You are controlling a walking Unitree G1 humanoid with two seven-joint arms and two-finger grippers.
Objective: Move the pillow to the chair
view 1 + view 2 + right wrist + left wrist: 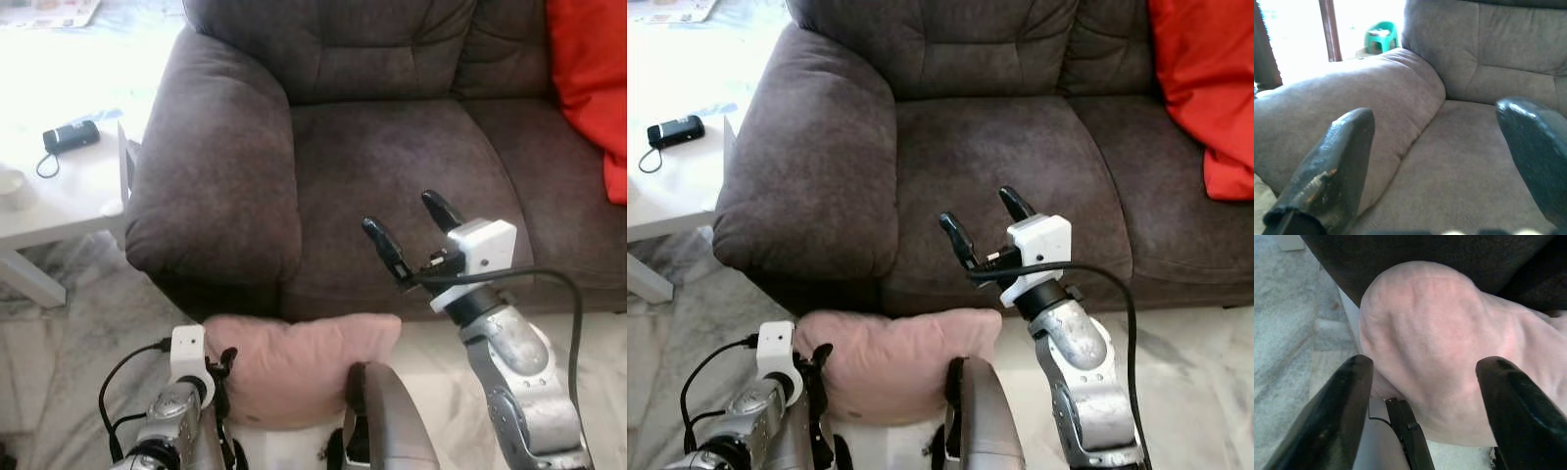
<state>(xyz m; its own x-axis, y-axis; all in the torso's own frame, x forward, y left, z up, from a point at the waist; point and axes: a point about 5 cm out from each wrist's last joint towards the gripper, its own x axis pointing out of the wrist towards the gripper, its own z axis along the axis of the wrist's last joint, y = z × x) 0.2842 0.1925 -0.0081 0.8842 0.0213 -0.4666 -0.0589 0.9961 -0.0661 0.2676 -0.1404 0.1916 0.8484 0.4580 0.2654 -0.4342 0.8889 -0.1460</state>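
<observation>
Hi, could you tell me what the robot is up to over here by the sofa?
The robot stands in front of a brown sofa with a pink pillow low against its body, below the seat's front edge. The left gripper has its jaws open above one end of the pillow, not yet around it. The right gripper is raised over the seat cushion, jaws open and holding nothing. A red cushion lies at the sofa's right end, and a white table stands to the left.
</observation>
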